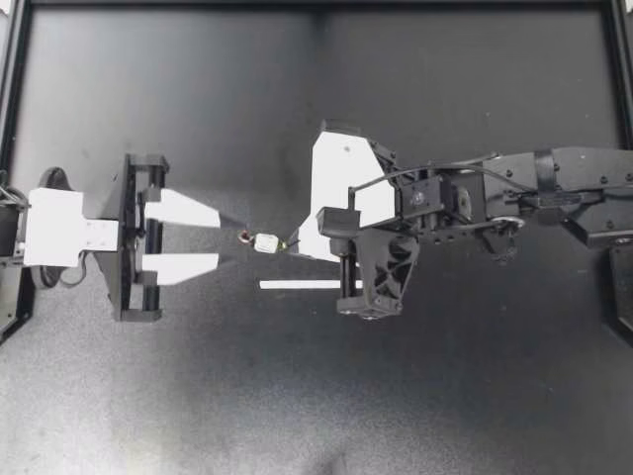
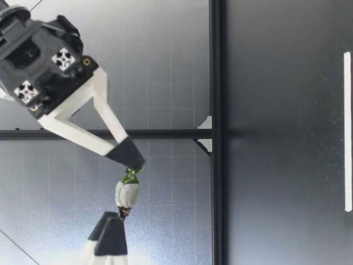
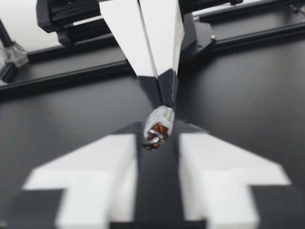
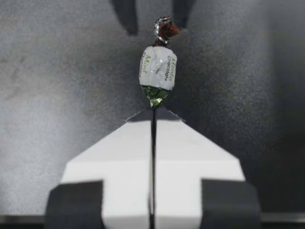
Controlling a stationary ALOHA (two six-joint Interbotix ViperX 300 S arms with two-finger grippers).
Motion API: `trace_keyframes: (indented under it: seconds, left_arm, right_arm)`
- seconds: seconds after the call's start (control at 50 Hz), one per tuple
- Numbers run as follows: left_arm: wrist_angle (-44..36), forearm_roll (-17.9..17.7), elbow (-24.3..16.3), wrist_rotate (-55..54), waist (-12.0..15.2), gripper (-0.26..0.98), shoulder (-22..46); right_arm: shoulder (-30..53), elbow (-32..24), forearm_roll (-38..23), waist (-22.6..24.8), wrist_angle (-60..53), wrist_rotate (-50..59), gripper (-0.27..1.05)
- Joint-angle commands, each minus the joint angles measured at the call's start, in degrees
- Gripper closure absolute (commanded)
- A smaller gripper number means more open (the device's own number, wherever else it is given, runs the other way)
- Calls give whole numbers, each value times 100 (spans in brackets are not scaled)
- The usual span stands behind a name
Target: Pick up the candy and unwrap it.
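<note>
Candy: a small white-wrapped candy [image 1: 265, 240] with one green twisted end and one red-brown twisted end. It hangs in the air above the middle of the desk [image 1: 198, 99], lying level between the two grippers. In the low view, the candy [image 2: 127, 193] is well clear of the desk surface.

Right gripper: my right gripper [image 1: 288, 242] reaches in from the right. Its fingers are pressed together on the green end, pinching it from both sides. The right wrist view shows the candy [image 4: 158, 71] sticking straight out ahead of the closed tips [image 4: 153, 112].

Left gripper: my left gripper [image 1: 233, 238] faces the candy from the left with its fingers spread apart. In the left wrist view, the red-brown end of the candy [image 3: 159, 125] sits in the gap between the dark tips. I see no contact with either finger [image 3: 95, 176].

Alignment: the two grippers point at each other, tip to tip, with only the candy between them.

Desk: dark and matte. A thin white strip [image 1: 302, 285] lies flat on it, just on the near side of the right gripper.
</note>
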Motion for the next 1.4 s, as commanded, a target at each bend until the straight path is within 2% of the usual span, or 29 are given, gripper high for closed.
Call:
trace_keyframes:
  seconds: [0.0,0.08,0.14,0.62,1.02,1.26,1.38]
  left_arm:
    - [-62,9,-62,-18,9,75,-62]
    - [-35,-9,-79,-70,9,85,-44]
    - [-18,-18,-88,-70,9,88,-18]
    - [-88,-26,-35,-9,9,86,-97]
    - [-70,-79,88,-123,9,60,-167]
    - [-62,-70,-35,-114,9,29,-9]
    - [-62,-70,-167,-88,9,24,88]
  right_arm:
    - [-255,-62,18,35,-44,0,99]
    - [-299,-44,18,35,-88,0,99]
    - [-325,-18,18,35,-149,0,99]
    - [-466,264,35,26,-431,35,99]
    - [-633,431,70,62,-475,35,99]
    - [-703,527,88,62,-694,44,99]
    - [-642,527,97,62,-738,35,99]
